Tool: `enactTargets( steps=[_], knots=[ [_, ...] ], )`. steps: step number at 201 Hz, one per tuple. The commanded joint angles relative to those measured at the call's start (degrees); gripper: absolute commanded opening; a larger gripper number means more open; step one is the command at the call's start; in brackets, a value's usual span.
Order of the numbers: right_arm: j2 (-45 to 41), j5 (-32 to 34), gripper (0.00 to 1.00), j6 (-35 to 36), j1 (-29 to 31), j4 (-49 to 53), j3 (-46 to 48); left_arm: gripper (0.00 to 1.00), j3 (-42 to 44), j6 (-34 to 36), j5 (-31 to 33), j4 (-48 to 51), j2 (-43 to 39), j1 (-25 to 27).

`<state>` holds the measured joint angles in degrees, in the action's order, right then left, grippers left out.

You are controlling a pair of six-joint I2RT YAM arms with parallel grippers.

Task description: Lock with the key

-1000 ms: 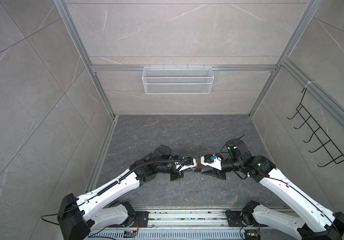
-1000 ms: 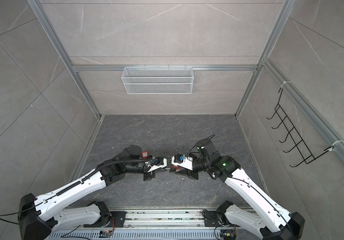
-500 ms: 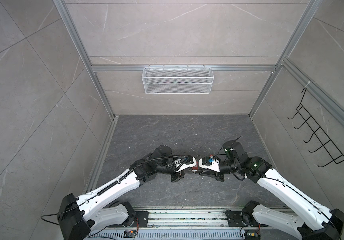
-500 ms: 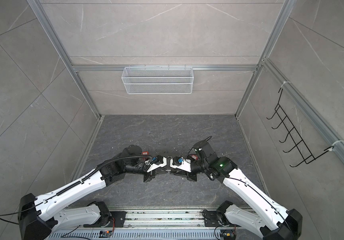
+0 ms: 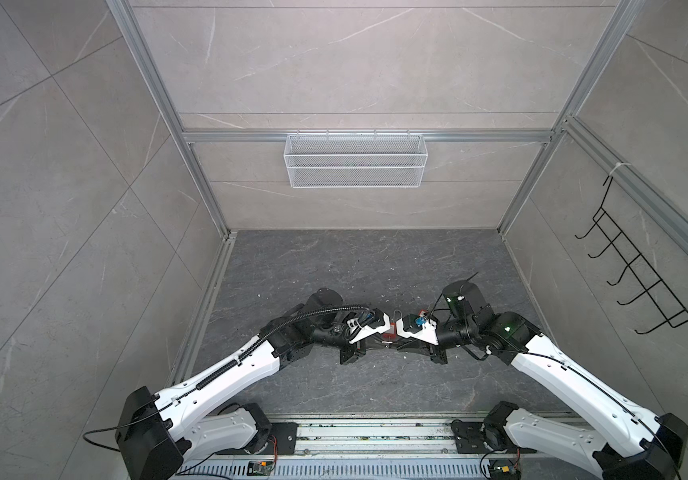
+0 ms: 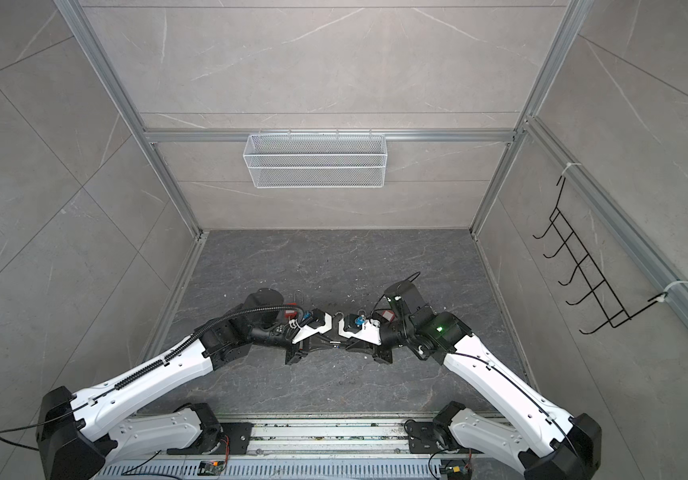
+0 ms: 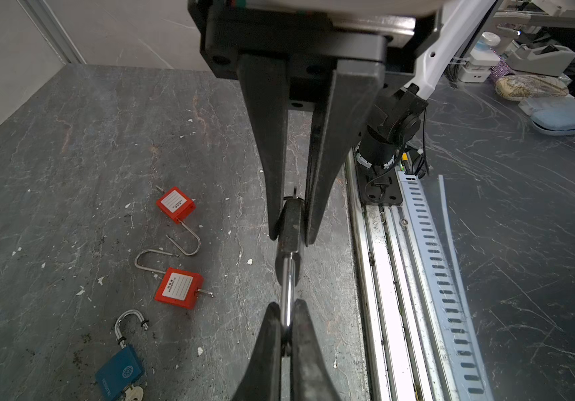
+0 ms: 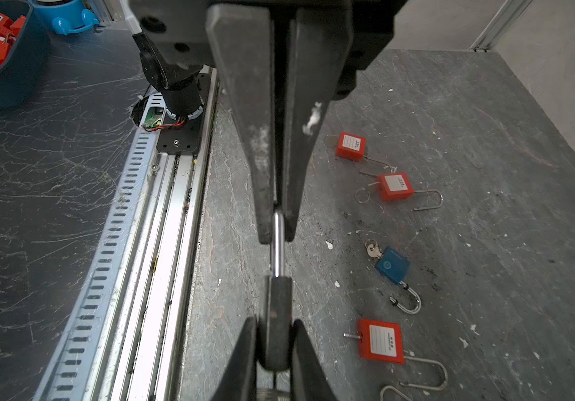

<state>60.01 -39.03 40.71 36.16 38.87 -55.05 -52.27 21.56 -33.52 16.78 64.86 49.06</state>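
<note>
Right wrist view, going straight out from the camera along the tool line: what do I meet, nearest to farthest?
right tool, closed on the lock → black padlock → shackle → left tool, pinching the shackle → left arm base

Black padlock (image 8: 278, 312), red white-labelled padlocks (image 8: 350, 146) (image 8: 394, 186) (image 8: 380, 342), blue padlock (image 8: 392, 265), grey marbled floor (image 8: 487, 139)

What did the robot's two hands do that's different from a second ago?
The right gripper slid in toward the left gripper and pinched shut on the dark body of the padlock. The left gripper stayed about where it was, holding the padlock's shiny shackle. The wire basket on the back wall did not move.
</note>
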Motion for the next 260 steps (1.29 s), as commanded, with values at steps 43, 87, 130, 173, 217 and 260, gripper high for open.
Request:
enactTargets(
  steps=[43, 87, 130, 173, 217, 260],
  knots=[
    [1.0, -2.8, 0.02, -1.6, 0.4, 0.4, -1.8, 0.27, 3.0, -0.6, -0.4, -3.0, -4.4, -1.3],
    [1.8, -3.1, 0.01, -1.6, 0.4, 1.1, -2.5, 0.24, 4.1, -2.1, -2.6, -5.5, -4.1, -1.3],
    [2.2, -3.7, 0.00, -1.6, 0.5, 1.5, -3.0, 0.18, 3.8, -2.4, -4.3, -7.2, -2.8, -1.3],
    [2.3, -4.3, 0.00, -1.6, 0.5, 1.9, -3.2, 0.00, 3.8, -2.4, -5.6, -7.2, -2.4, -1.3],
    [3.3, -8.2, 0.00, -2.8, 0.9, 0.9, -4.1, 0.00, 3.8, -3.2, -7.9, -8.7, -1.8, -1.2],
    [5.3, -10.2, 0.00, -3.6, 2.4, -0.2, -5.6, 0.00, 4.7, -3.1, -7.8, -12.0, -1.2, 0.4]
  ],
)
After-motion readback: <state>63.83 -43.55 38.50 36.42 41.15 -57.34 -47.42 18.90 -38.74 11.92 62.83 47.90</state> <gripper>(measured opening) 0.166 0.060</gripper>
